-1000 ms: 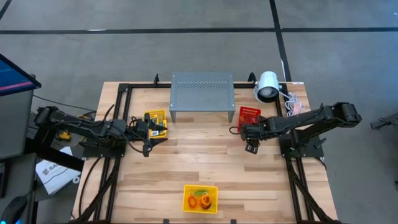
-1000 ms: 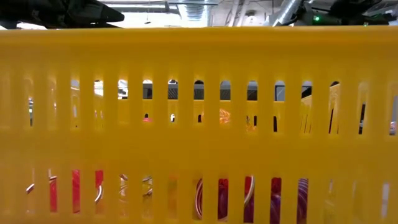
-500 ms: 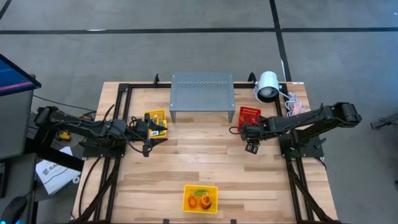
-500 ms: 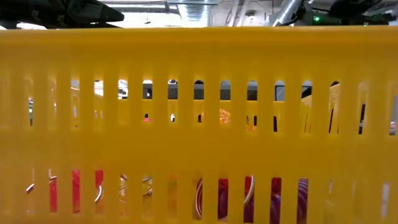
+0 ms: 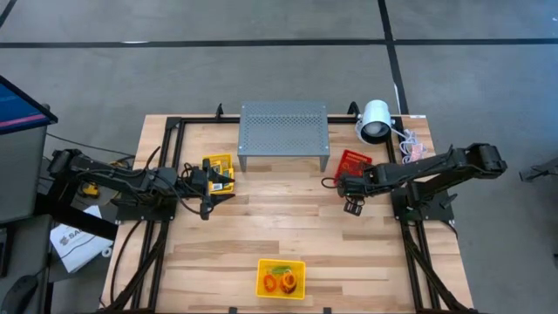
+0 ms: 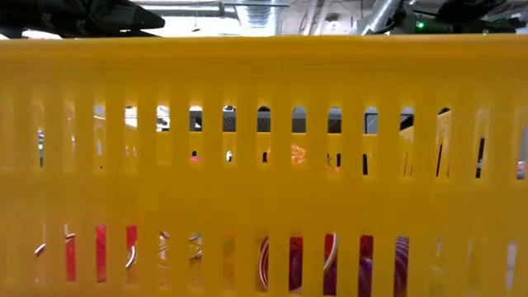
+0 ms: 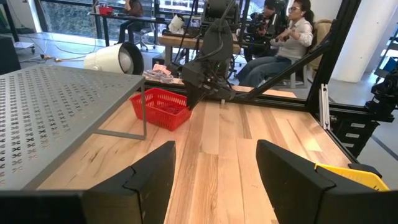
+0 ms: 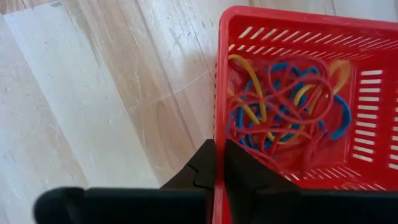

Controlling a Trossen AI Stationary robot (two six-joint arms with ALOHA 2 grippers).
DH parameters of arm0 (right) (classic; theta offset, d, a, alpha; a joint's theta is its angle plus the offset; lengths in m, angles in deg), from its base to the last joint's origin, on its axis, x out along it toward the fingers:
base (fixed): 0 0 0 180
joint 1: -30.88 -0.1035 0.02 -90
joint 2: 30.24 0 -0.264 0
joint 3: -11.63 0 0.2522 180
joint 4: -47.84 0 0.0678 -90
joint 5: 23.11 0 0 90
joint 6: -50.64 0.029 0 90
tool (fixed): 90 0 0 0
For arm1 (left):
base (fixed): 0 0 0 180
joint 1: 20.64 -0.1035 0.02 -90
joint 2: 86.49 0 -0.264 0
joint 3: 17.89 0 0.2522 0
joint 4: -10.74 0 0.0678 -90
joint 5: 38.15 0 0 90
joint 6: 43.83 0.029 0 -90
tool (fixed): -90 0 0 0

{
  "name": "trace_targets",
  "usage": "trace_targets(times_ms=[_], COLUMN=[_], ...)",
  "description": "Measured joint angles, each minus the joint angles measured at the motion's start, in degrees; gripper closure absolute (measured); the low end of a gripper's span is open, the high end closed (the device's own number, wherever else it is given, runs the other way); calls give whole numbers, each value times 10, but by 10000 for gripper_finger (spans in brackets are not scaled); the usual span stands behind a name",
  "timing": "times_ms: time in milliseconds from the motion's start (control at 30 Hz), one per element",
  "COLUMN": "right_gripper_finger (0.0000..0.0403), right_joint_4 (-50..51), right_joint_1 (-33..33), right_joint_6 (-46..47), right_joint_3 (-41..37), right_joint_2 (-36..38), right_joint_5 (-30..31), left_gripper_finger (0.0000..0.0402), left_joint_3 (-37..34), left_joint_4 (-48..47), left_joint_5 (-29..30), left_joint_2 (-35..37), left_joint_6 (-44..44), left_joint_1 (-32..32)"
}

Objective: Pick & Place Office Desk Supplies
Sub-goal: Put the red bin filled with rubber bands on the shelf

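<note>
Rim grip on the red basket

Nearest the front edge of the tabletop [image 5: 261, 228] sits a yellow basket [image 5: 281, 279] with a few rubber-band loops [image 5: 280, 281] in it; in the low view its slotted wall fills the picture.

Farther back, the right end effector [image 5: 350, 205] has its fingers pressed together on the wall of the red basket [image 8: 298, 93], one finger inside the rim and one outside, as the right wrist view shows. A tangle of red, blue and yellow bands [image 8: 283, 112] lies loose in that basket. From above, the red basket looks slightly turned and tipped.

To move it well, the grip should probably stay firm on the thin plastic wall, and any lift should be slow and level. A one-sided hold could let the basket swing and spill bands.

On the opposite side, the left end effector [image 5: 207, 187] hovers with fingers spread beside a second yellow basket [image 5: 219, 174] holding the crayon boxes [image 5: 221, 175].

At the back stand the grey perforated stand [image 5: 283, 127] and the white lamp [image 5: 375, 120].
</note>
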Motion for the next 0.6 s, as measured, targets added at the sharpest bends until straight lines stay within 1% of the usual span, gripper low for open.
trace_targets(times_ms=[100,300,467,600], right_gripper_finger=[395,387,397,395], right_joint_4=[0,0,0,4], right_joint_1=[0,0,0,0], right_joint_6=[0,0,0,3], right_joint_3=[0,0,0,0], right_joint_2=[0,0,0,0], right_joint_5=[0,1,1,1], left_gripper_finger=[183,183,183,183], left_joint_3=[0,0,0,0], left_joint_4=[0,0,0,0], left_joint_5=[0,-1,-1,-1], left_joint_2=[0,0,0,0], left_joint_6=[0,0,0,0], left_joint_1=[0,0,0,0])
